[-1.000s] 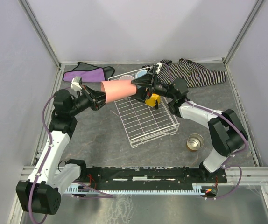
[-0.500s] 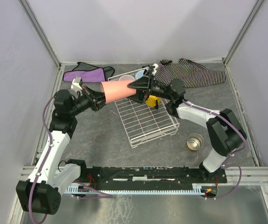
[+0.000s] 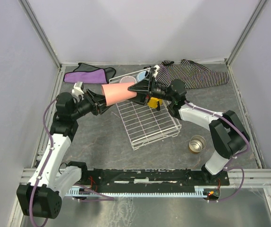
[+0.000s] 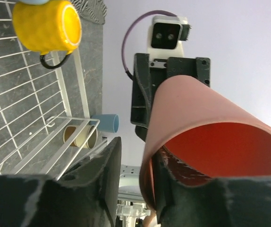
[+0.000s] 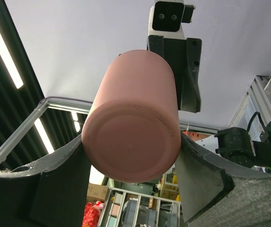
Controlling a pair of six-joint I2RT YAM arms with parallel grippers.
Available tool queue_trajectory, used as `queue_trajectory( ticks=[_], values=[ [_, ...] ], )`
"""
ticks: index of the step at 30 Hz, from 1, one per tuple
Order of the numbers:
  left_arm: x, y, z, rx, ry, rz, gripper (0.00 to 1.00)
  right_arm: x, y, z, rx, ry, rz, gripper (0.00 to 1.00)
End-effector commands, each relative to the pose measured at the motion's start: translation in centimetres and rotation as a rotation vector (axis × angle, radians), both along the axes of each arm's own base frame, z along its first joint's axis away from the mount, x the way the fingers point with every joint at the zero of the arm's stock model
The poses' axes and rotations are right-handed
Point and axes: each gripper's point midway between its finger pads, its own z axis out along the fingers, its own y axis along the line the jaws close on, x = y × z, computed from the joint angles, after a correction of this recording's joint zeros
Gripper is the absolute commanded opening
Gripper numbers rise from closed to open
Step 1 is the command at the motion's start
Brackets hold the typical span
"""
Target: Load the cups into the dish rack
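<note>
My left gripper straddles the salmon tumbler rim wall, jaws apart with a gap at the outer finger, tumbler axis near-horizontal in the air over the dish rack far-left corner, mouth left, base right, clamped in my right gripper.

A salmon plastic tumbler hangs sideways above the far left end of the white wire dish rack. A yellow mug sits inside the rack, and a cream-and-brown cup stands outside it to the right.
</note>
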Motion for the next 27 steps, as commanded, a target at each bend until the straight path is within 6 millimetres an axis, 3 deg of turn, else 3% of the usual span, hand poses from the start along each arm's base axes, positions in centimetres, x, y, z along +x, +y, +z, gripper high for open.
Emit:
queue_trajectory(
  ticks=[1,3,8,11,22,27],
  values=[
    [-0.4,0.5,-1.6,0.062,0.001,0.010,0.42,-0.4,-1.2,3.0,0.030,-0.114,-0.043,0.37],
    [-0.3,0.7,-2.1,0.080,0.010,0.022,0.49,-0.2,-1.6,2.9,0.027,-0.114,-0.054,0.37],
    [-0.2,1.2,-3.2,0.125,0.042,0.051,0.53,0.3,-2.5,2.9,0.019,-0.115,-0.080,0.35],
    [0.0,1.8,-3.7,0.162,0.058,0.076,0.63,0.8,-3.1,2.7,0.008,-0.116,-0.098,0.35],
    [1.2,4.4,-3.4,0.211,0.054,0.178,0.66,1.5,-4.8,1.3,-0.083,-0.134,-0.133,0.32],
    [2.2,6.6,-2.4,0.339,0.031,0.246,0.66,1.6,-6.1,-1.4,-0.289,-0.185,-0.150,0.30]
  ],
)
